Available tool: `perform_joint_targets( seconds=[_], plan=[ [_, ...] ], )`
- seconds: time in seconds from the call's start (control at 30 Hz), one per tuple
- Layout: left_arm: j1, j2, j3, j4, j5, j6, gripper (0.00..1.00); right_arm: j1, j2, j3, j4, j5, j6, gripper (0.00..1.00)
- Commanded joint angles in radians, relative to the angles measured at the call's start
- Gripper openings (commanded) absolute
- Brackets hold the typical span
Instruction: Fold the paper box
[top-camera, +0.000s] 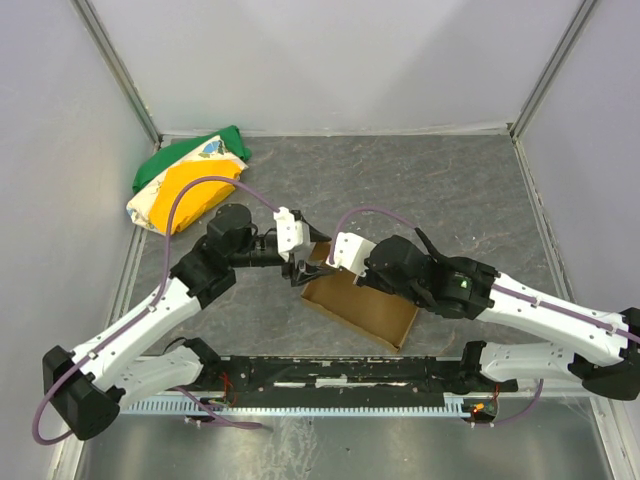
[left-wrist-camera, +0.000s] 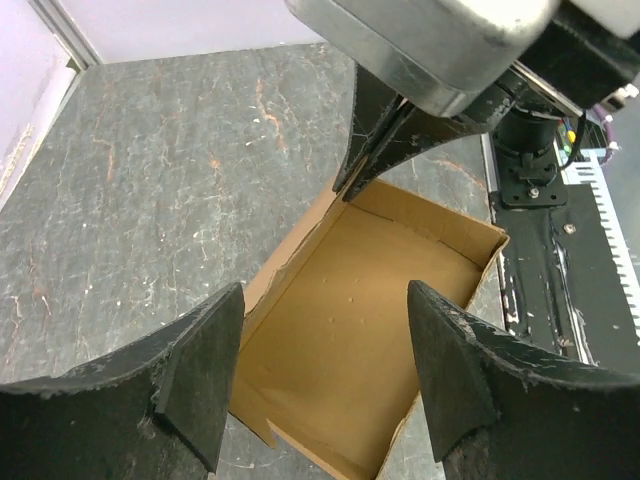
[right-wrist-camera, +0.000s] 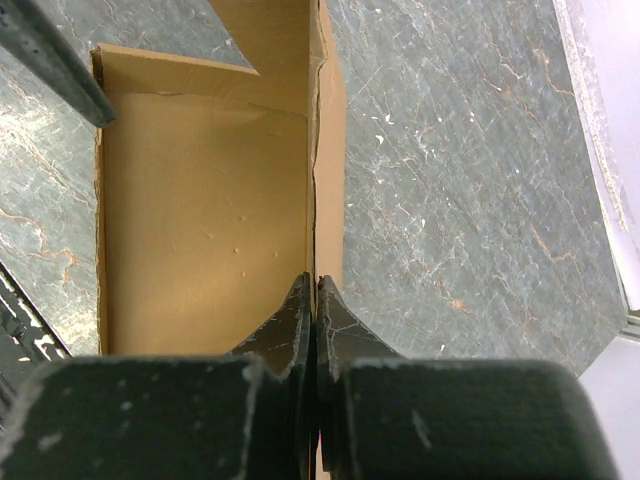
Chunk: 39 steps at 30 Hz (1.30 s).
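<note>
One shallow brown cardboard box (top-camera: 365, 305) sits beneath two grippers. The left gripper (left-wrist-camera: 325, 290) is spread above it, and the right gripper (right-wrist-camera: 313, 285) pinches its wall. One green, yellow and white cloth bundle (top-camera: 185, 185) lies well beyond the left gripper.

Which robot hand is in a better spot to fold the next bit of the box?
Probably the left hand: it is open and free above the paper box. The right hand is shut, pinching its side wall.
</note>
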Motion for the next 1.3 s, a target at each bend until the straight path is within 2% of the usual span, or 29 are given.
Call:
perform_joint_targets(
  seconds=[0.0,0.3,0.4,0.47,0.5,0.53,0.57,0.6,0.67,0.77,0.83,0.9,1.1,1.27],
  plan=[
    [-0.002,0.026,0.054,-0.003,0.053,0.082,0.72,-0.002,-0.029,0.016,0.01,-0.015,0.001,0.01],
    [-0.009,0.11,0.048,0.106,-0.029,0.09,0.72,-0.002,-0.022,0.016,0.002,-0.039,-0.001,0.01],
    [-0.017,0.141,0.067,0.096,-0.026,0.113,0.66,-0.002,-0.021,0.017,0.002,-0.038,-0.004,0.01],
    [-0.023,0.157,0.077,0.07,-0.03,0.133,0.51,-0.002,-0.023,0.021,0.001,-0.039,-0.003,0.01],
    [-0.026,0.164,0.075,0.065,-0.035,0.138,0.33,-0.002,-0.024,0.02,0.004,-0.038,-0.004,0.01],
    [-0.03,0.168,0.07,0.065,-0.041,0.142,0.2,-0.002,-0.026,0.02,0.004,-0.036,-0.004,0.02],
    [-0.034,0.167,0.066,0.064,-0.054,0.146,0.12,-0.002,-0.025,0.021,0.004,-0.034,-0.005,0.03],
    [-0.035,0.166,0.06,0.064,-0.062,0.149,0.09,-0.002,-0.025,0.023,0.002,-0.028,-0.005,0.05],
    [-0.037,0.155,0.044,0.073,-0.088,0.153,0.06,-0.002,-0.025,0.024,0.0,-0.005,0.0,0.15],
    [-0.036,0.133,0.027,0.098,-0.133,0.153,0.03,-0.002,-0.03,0.023,0.009,0.059,0.027,0.38],
    [-0.037,0.123,0.028,0.103,-0.167,0.154,0.03,-0.003,-0.042,0.021,0.031,0.14,0.057,0.5],
    [-0.037,0.117,0.032,0.105,-0.193,0.154,0.03,-0.007,-0.061,0.023,0.064,0.272,0.104,0.58],
    [-0.037,0.144,0.074,0.092,-0.211,0.152,0.03,-0.032,-0.187,0.008,0.177,0.524,0.196,0.61],
    [-0.037,0.182,0.124,0.062,-0.213,0.156,0.03,-0.034,-0.358,-0.101,0.264,0.712,0.252,0.63]
  ],
)
